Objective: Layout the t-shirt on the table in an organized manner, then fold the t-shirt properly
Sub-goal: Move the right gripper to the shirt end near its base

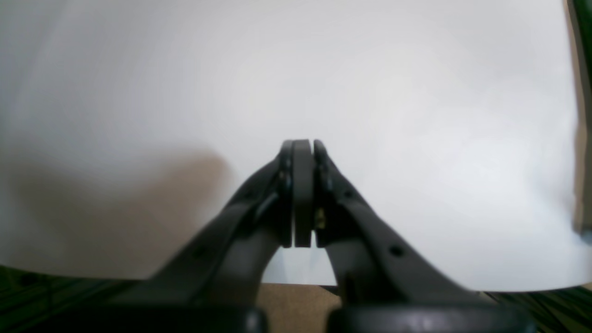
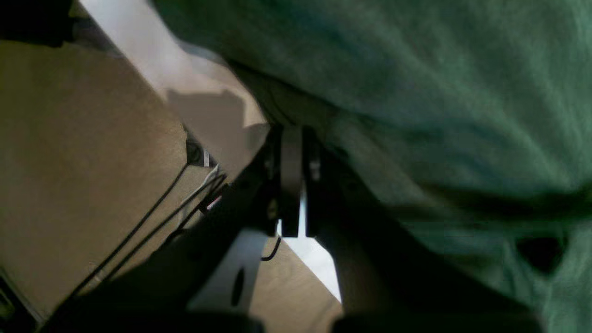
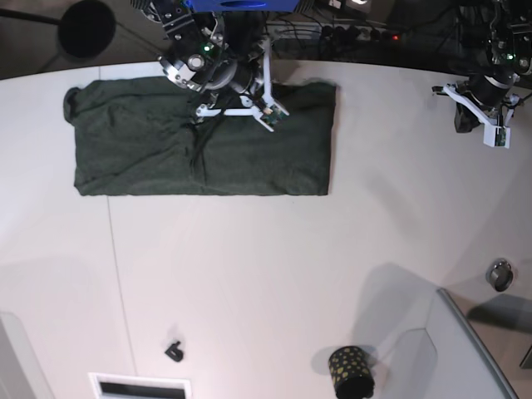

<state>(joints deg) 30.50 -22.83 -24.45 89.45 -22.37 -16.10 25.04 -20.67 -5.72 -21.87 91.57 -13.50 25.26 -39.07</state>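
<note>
The dark green t-shirt (image 3: 208,150) lies spread as a rough rectangle at the far left of the white table (image 3: 274,274), with a sleeve bunched at its left end. My right gripper (image 3: 202,114) is over the shirt's back edge, where creases in the cloth run toward it. In the right wrist view its fingertips (image 2: 291,134) are pressed together into a fold of the t-shirt (image 2: 439,92), so it is shut on the cloth. My left gripper (image 1: 303,145) is shut with nothing in it, hanging over bare table (image 1: 370,69) at the far right (image 3: 462,123).
A black gold-dotted cup (image 3: 351,372) stands near the front edge, beside a grey raised panel (image 3: 465,349). A small black object (image 3: 174,352) and a white vent (image 3: 140,386) are at the front left. A metal ring (image 3: 499,274) sits at the right. Cables run behind the table.
</note>
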